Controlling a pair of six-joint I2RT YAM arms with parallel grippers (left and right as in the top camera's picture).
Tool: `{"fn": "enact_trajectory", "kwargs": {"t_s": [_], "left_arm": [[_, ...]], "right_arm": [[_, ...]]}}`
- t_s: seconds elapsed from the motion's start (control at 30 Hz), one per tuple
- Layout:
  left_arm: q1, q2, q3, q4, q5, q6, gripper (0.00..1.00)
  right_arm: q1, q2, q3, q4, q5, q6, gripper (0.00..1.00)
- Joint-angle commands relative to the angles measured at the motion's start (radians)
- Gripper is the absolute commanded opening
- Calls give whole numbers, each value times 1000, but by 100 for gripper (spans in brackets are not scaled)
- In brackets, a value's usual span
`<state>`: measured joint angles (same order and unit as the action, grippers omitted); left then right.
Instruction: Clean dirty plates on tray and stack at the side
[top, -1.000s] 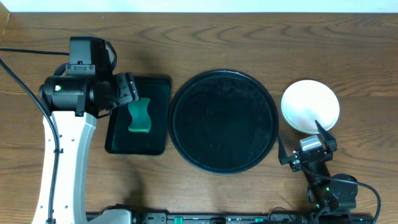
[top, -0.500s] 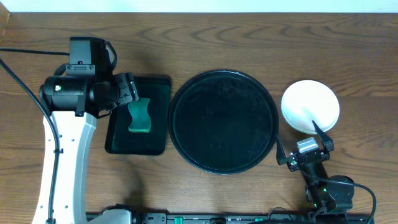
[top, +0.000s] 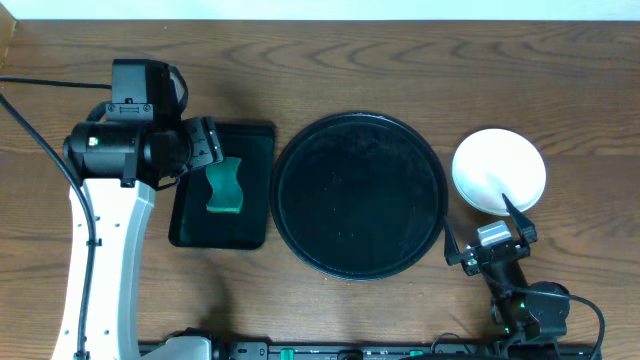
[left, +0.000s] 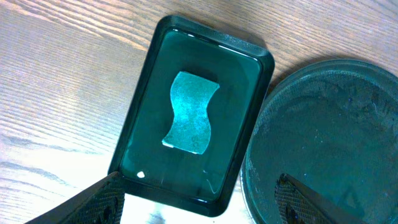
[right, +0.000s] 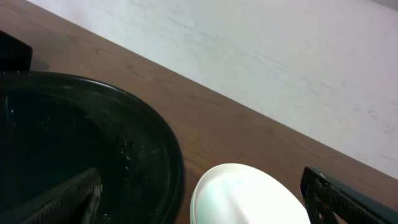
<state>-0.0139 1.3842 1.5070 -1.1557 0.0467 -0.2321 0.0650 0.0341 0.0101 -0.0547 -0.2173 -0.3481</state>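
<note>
Right tool (top: 475, 214) drawn back slightly, spread wide, plates (top: 499, 165) just ahead

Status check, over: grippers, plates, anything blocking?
Left gripper open by sponge. Right gripper open near plates, above table beside tray. Tray bare. Nothing blocking.

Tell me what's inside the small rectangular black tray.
One teal-green sponge with wavy sides lies flat near the middle of the rectangular tray. The rest of its floor looks bare and glossy. Whatever is beneath the sponge is covered.
</note>
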Motion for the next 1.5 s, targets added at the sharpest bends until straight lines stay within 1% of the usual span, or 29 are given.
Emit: {"fn": "enact_trajectory", "kwargs": {"t_s": [0.0,0.5,0.6,0.8,1.0,1.17,1.23,1.3,1.4,1.47], "left_arm": [[2,-6,14,-2,-5,-2,78],[2,-6,14,-3,-5,-2,78],[2,-28,13,-3,-5,-2,78],[2,-176,0,-3,-5,-2,78],[2,-360,-40,-3,-5,-2,78],[2,-546,-169,2,-13,2,78],[2,-618,-239,32,-16,2,78],[2,-689,-330,115,-43,2,78],[2,-787,-481,297,-81,34,78],[2,-861,-607,455,-81,64,78]], "right_arm": [[8,-10,-5,2,-11,-5,99],[8,-10,-5,2,-12,-5,99],[8,-10,-5,2,-12,-5,99],[8,-10,-5,2,-12,-5,99],[8,-10,-5,2,-12,-5,99],[8,-10,-5,2,-12,-5,99],[8,-10,-5,2,-12,-5,99],[8,-10,-5,2,-11,-5,99],[8,-10,-5,2,-12,-5,99],[8,-10,-5,2,-12,-5,99]]}}
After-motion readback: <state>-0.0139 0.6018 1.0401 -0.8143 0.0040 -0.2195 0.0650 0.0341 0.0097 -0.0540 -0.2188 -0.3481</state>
